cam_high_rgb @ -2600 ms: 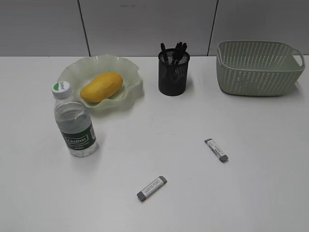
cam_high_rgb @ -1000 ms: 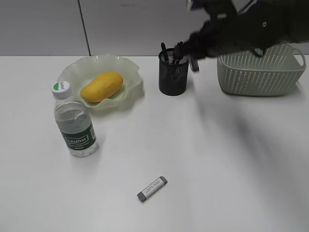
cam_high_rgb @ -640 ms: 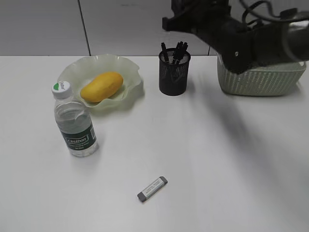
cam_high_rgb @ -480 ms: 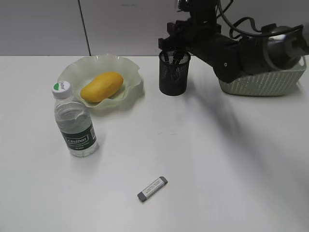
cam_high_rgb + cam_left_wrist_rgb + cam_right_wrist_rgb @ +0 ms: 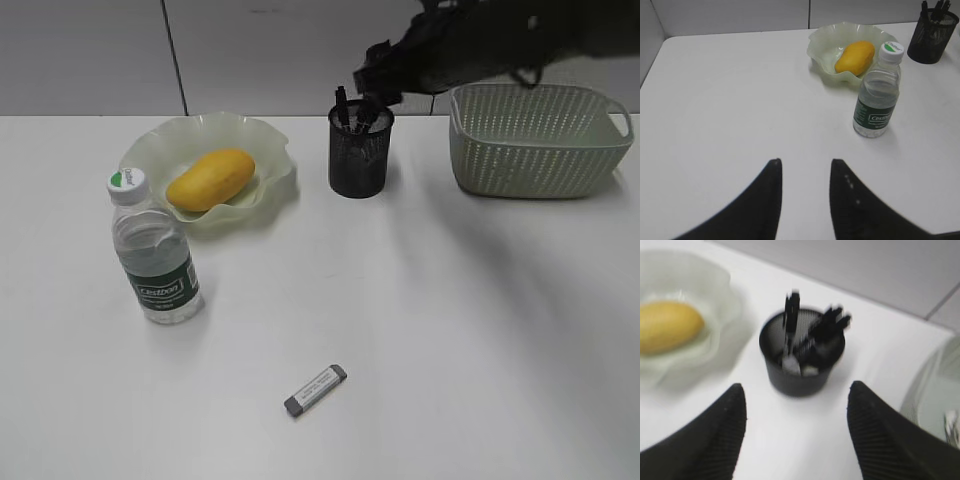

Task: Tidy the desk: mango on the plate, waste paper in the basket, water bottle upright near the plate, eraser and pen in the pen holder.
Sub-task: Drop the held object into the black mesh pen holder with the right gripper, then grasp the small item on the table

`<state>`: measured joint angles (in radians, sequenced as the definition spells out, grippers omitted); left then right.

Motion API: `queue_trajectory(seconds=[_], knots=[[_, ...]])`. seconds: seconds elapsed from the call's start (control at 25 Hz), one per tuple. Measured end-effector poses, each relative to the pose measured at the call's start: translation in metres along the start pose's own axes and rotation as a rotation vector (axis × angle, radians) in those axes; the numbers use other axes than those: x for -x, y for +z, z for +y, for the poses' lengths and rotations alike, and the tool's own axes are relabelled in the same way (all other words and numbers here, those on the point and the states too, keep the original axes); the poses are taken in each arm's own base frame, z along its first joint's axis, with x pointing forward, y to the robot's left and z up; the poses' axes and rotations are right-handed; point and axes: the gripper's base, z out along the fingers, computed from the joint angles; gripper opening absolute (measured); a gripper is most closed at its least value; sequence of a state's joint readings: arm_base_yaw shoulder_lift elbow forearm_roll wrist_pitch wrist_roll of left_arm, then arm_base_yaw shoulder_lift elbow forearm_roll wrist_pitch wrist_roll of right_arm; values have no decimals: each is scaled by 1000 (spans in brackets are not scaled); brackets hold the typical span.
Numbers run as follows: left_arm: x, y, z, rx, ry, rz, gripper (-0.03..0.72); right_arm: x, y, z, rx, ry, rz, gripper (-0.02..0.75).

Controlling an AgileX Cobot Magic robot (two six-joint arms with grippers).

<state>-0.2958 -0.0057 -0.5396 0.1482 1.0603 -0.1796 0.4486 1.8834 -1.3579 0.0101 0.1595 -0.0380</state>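
A pale grey wall is running across the back of the scene, meeting the far edge of the tabletop in a straight line. Thin dark vertical seams are dividing it into broad flat panels, and another seam is showing farther right. In the left wrist view a grey side panel is standing along the left edge. Soft, even light is falling from above, casting only faint blurred shadows. No floor or window is showing.
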Motion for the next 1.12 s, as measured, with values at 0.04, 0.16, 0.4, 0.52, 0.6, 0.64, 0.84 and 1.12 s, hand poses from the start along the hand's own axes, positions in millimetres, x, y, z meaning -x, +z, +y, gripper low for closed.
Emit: queue_trajectory(seconds=[0.04,0.16,0.4,0.52,0.6,0.64,0.84,1.12], knots=[[0,0,0,0,0,0,243,0,-16,0,4,2,94,497],[0,0,0,3,2,-1,241,-5,-75,0,7,1,313,422],[0,0,0,3,2,-1,241,-69,-199,2,-9,60,544,340],[1,1,0,3,3,6,241,-113,-252,3,-16,82,549,336],[3,5,-1,2,7,30,241,-139,-278,4,-17,87,533,335],[4,8,-2,-3,13,49,241,-150,-294,4,-16,87,489,334],[18,30,-15,-79,45,187,233,-186,-340,5,-13,90,223,332],[67,80,-38,-201,130,326,181,-209,-378,2,-47,70,-82,331]])
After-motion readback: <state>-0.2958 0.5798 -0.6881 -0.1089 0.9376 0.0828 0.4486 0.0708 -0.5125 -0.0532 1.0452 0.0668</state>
